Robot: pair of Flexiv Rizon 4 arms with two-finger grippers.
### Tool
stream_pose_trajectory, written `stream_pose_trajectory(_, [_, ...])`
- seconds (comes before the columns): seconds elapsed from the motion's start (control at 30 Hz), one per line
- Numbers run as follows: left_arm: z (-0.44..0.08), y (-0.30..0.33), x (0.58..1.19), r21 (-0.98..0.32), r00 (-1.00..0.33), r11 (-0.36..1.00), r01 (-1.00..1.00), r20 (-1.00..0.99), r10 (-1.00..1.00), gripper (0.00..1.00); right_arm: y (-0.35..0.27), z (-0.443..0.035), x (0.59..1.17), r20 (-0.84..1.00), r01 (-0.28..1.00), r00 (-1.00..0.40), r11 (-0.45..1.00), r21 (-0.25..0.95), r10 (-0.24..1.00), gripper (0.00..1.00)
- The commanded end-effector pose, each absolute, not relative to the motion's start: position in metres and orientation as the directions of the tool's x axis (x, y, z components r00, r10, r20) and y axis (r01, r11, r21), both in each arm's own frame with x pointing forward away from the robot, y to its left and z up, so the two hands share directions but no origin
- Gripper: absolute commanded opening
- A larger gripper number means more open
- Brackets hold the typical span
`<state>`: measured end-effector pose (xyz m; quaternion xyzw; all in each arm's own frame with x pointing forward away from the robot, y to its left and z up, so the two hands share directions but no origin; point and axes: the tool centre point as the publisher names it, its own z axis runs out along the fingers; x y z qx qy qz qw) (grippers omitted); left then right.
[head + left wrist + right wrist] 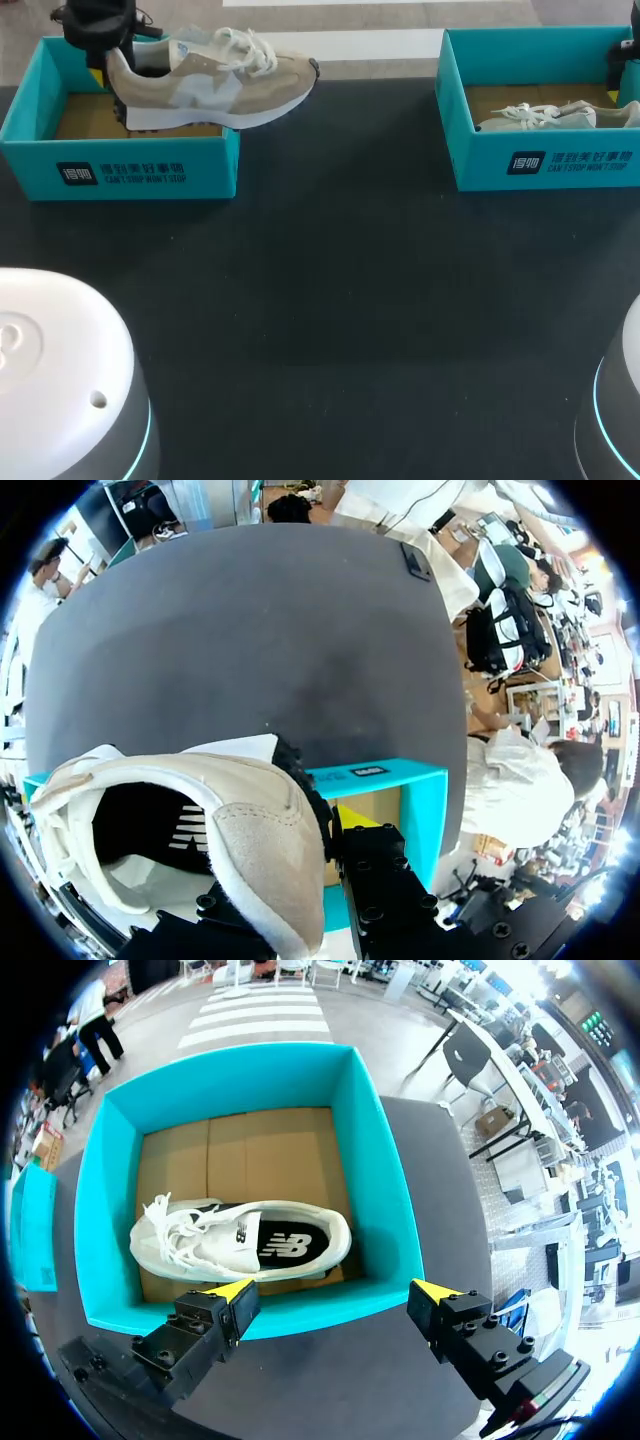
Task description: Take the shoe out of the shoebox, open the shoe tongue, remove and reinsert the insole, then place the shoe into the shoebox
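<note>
Left claw [108,55], at the upper left of the head view, is clamping the shoe [215,85] by its heel and holding it above the left box [120,165]. The toe is pointing right and sticking out past the box's right wall. I judge that this heel grip is leaving the tongue and insole free for the coming steps. At the upper right, the second shoe [550,117] is lying in the right box [540,165]. Both boxes are standing on the dark table [330,290].

Through the left wrist view, the fingers are pinching the padded heel collar between them. One yellow fingertip [352,818] is showing outside the heel, while the collar is hiding the other. The left box is sitting under the shoe.

Through the right wrist view, the right claw [333,1295] is hovering over the near wall of the right box with its fingers spread wide, holding and touching nothing. The second shoe is lying just ahead of them, opening upward, so the claw is probably lining up for a grab.
</note>
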<state>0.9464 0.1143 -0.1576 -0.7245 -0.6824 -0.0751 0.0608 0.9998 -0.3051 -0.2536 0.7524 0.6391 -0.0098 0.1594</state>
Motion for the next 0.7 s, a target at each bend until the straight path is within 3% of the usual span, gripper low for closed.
stream_pose_trajectory(0.03, [-0.158, 0.116, 0.943, 0.104, 0.057, -0.078, 0.991, 0.189, 0.980, 0.00, -0.305, -0.254, 1.000, -0.219, 0.964, 0.185, -0.134, 0.229, 0.958, 1.00])
stream_pose_trajectory(0.33, [-0.159, 0.073, 0.877, 0.097, -0.006, -0.013, 0.995, 0.199, 0.980, 0.00, -0.305, -0.254, 1.000, -0.219, 0.964, 0.185, -0.134, 0.229, 0.958, 1.00])
stream_pose_trajectory(0.7, [-0.164, 0.009, 0.796, 0.057, 0.068, -0.080, 0.995, 0.185, 0.980, 0.00, -0.305, -0.254, 1.000, -0.219, 0.964, 0.185, -0.134, 0.229, 0.958, 1.00])
